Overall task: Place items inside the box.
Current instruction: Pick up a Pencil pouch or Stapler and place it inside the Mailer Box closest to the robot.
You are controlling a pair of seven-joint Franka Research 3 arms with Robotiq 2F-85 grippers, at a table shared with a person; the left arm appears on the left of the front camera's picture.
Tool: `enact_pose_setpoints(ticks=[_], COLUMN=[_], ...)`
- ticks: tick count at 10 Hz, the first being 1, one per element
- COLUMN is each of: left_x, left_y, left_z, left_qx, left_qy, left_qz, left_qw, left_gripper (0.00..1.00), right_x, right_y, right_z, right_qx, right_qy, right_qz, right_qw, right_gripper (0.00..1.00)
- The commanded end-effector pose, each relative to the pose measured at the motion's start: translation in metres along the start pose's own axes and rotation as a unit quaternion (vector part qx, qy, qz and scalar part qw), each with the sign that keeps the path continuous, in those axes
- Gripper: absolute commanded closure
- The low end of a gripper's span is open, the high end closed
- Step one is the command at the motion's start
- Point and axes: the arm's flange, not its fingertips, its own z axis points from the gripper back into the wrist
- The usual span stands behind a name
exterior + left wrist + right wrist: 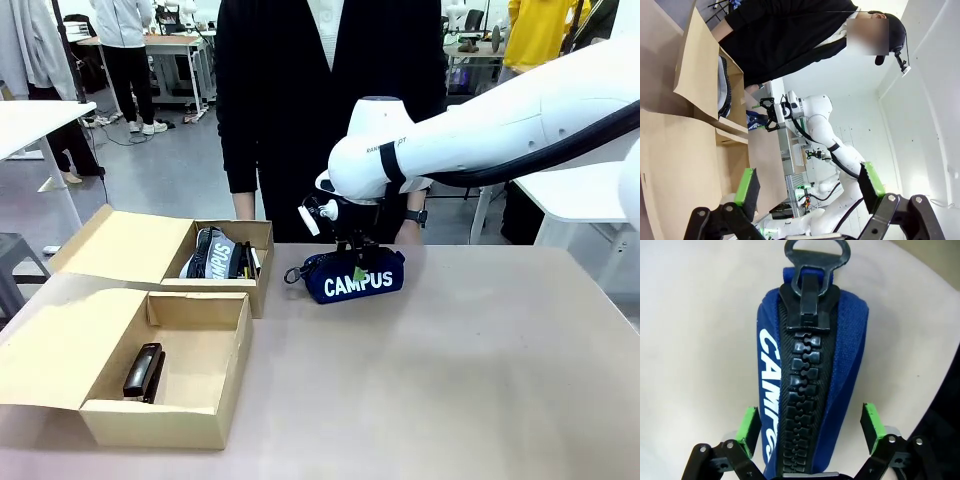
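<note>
A navy zip pouch (355, 278) marked "CAMPUS" lies on the table's middle, near the far edge. My right gripper (354, 252) comes down over it from above. In the right wrist view the navy pouch (810, 355) sits between the green pads (747, 426). The left pad touches the fabric and a small gap shows at the right one. A grey pouch (213, 254) and a marker pen (252, 262) lie in the far cardboard box (262, 232). A black stapler (143, 372) lies in the near box (170, 420). My left gripper (809, 187) is open and holds nothing.
A person in a black top (300, 100) stands at the table's far edge, right behind the pouch, with a hand (412, 225) hanging beside my right arm. Both boxes have their flaps (55, 345) spread out to the left. The table's right half (500, 380) is bare.
</note>
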Motion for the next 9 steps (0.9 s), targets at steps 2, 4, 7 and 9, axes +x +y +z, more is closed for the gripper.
enact_pose_setpoints(ticks=[2, 4, 7, 9], left_x=[0.0, 0.0, 0.0, 0.0], left_y=[-0.002, -0.002, -0.002, -0.002], left_z=[0.001, 0.001, 0.001, 0.001], left_qx=[-0.01, -0.01, -0.01, -0.01], left_qy=[-0.005, -0.005, -0.005, -0.005], left_qz=[-0.008, -0.008, -0.008, -0.008], left_qw=[1.0, 1.0, 1.0, 1.0], left_gripper=[0.0, 0.0, 0.0, 0.0], right_x=[-0.001, -0.004, -0.009, -0.011], right_y=[0.0, 0.001, 0.007, 0.01], right_z=[0.01, 0.006, 0.008, 0.012], right_qx=[0.017, 0.04, 0.049, 0.061], right_qy=[-0.004, -0.011, -0.014, -0.024], right_qz=[-0.031, -0.049, -0.073, -0.08], right_qw=[0.999, 0.998, 0.996, 0.995], right_gripper=[0.59, 0.64, 1.0, 1.0])
